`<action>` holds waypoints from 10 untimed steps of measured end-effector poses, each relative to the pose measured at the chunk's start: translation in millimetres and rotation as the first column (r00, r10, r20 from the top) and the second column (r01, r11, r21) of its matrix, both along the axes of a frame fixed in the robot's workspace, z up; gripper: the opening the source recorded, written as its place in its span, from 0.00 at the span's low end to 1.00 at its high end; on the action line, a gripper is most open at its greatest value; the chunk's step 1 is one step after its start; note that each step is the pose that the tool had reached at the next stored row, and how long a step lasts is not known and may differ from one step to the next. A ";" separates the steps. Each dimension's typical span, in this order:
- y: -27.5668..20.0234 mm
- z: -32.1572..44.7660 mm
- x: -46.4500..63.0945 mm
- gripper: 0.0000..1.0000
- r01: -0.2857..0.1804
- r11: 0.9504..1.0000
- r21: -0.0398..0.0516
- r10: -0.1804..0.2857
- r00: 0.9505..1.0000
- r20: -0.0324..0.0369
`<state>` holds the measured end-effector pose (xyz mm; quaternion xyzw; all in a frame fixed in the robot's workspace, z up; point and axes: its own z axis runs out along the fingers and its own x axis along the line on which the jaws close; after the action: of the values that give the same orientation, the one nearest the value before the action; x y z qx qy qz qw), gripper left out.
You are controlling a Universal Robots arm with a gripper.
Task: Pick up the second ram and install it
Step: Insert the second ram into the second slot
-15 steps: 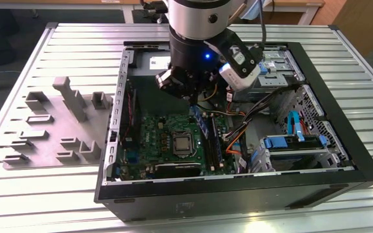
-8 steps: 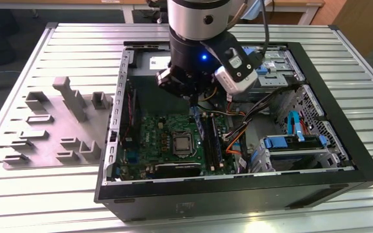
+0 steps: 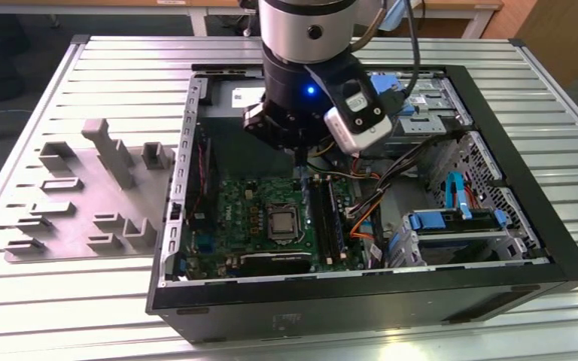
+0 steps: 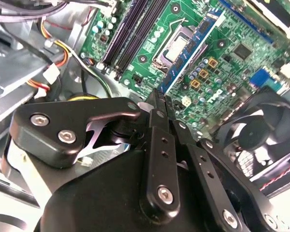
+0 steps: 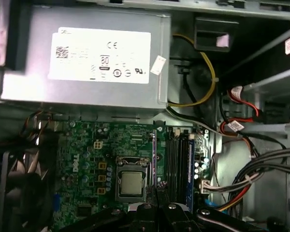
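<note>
Ribbed grey metal worktop (image 3: 48,301) carries an open black computer case (image 3: 369,289), lying on its side. At nine o'clock of the case in the exterior view stands a grey plastic fixture block with upright posts (image 3: 98,195).

The silver and black robot arm (image 3: 304,45) reaches down into the case at about twelve o'clock of the green motherboard (image 3: 238,210). Its black end effector (image 4: 160,99) has its fingers closed on the second ram (image 4: 193,48), a thin dark blue-green circuit-board stick with a small white label. The stick juts out from the fingertips over the board.

In the exterior view the stick (image 3: 303,192) hangs on edge below the end effector (image 3: 300,159). The square metal processor socket (image 3: 282,222) lies at about seven o'clock of it, and the long black plastic memory slots (image 3: 321,218) lie just beside it at three o'clock. The first wrist view shows the stick (image 5: 155,164) edge-on between the socket (image 5: 132,182) and the slots (image 5: 176,164). I cannot tell whether its lower edge touches the board.

A silver power supply box with a white label (image 5: 101,58) sits beyond the motherboard's far edge in the first wrist view.
</note>
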<state>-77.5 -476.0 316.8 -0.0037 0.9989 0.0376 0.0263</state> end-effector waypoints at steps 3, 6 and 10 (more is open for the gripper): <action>-0.1 0.0 0.0 0.12 0.019 1.000 0.000 -0.019 1.000 0.000; 0.0 -0.1 0.0 0.12 0.019 1.000 0.000 -0.019 1.000 0.000; 0.0 -1.6 1.7 0.12 0.009 1.000 0.000 -0.009 1.000 0.000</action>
<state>-75.8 -476.0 315.2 0.0006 0.9989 0.0375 0.0265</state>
